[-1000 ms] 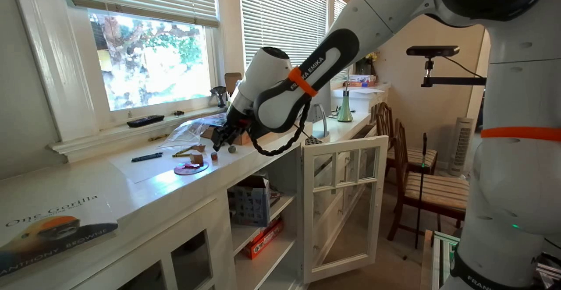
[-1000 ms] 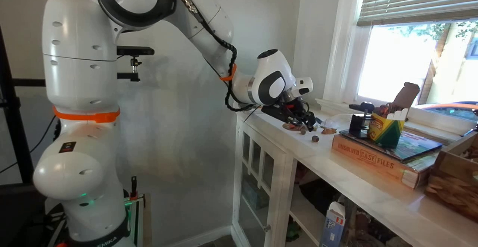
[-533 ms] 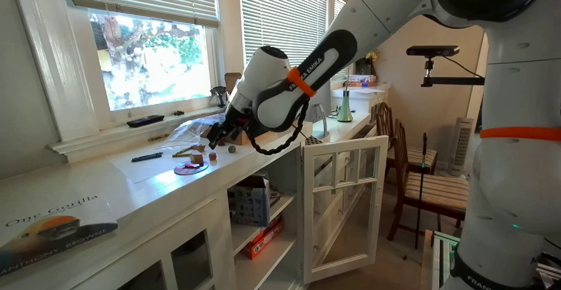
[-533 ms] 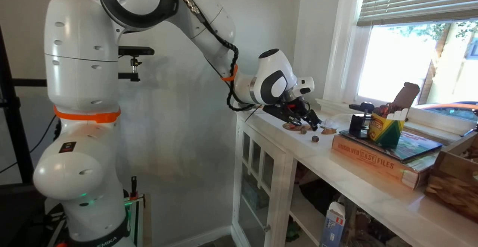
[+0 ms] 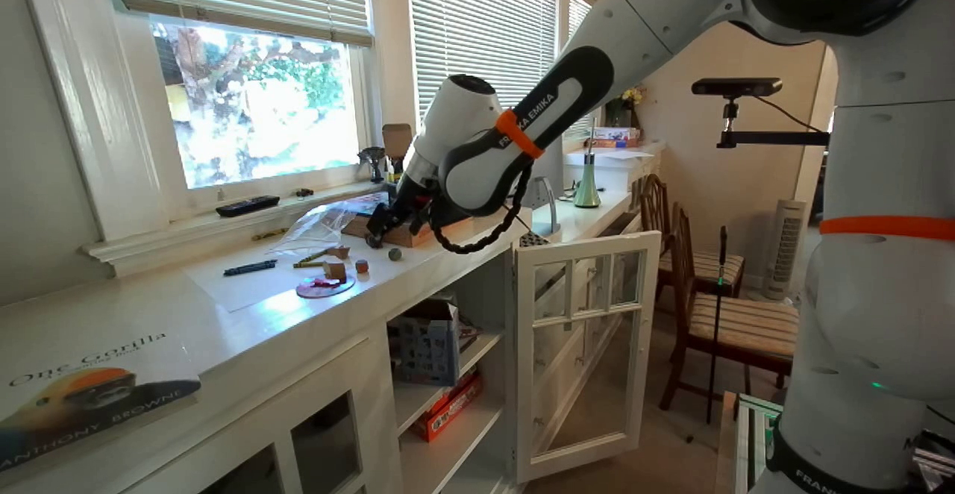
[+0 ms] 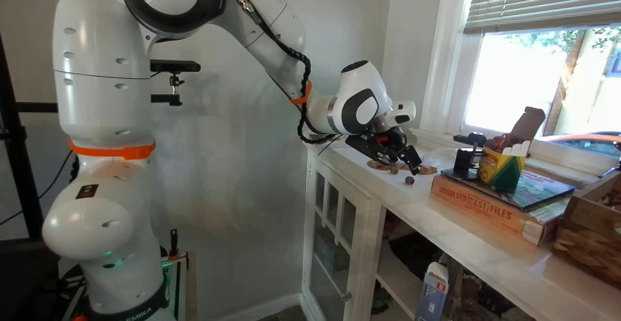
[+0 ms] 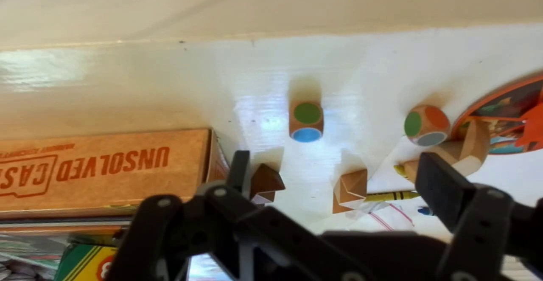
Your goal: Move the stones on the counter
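2 dotted, rnd-edged wood cubes (image 7: pixel 306 122) sit on glossy wht counter (image 7: pixel 169 90), empty pincer (image 7: pixel 339 175) spread wide.

In an exterior view the white arm (image 5: pixel 571 98) is sloping down from its raised elbow (image 5: pixel 843 13) to a bent wrist (image 5: pixel 456 117). The black gripper (image 7: pixel 335 162) is pointing downward at a slant, its two fingers (image 7: pixel 241 170) standing wide apart.

White, rounded arm (image 6: pixel 99 35) with black trim (image 6: pixel 212 1). In an exterior view: orange band (image 6: pixel 111 151) at nine o'clock, green light (image 6: pixel 108 253) at eight, black ribbed cable (image 6: pixel 306 72) at twelve. Black gripper (image 7: pixel 340 180) with grey screws (image 7: pixel 220 192).
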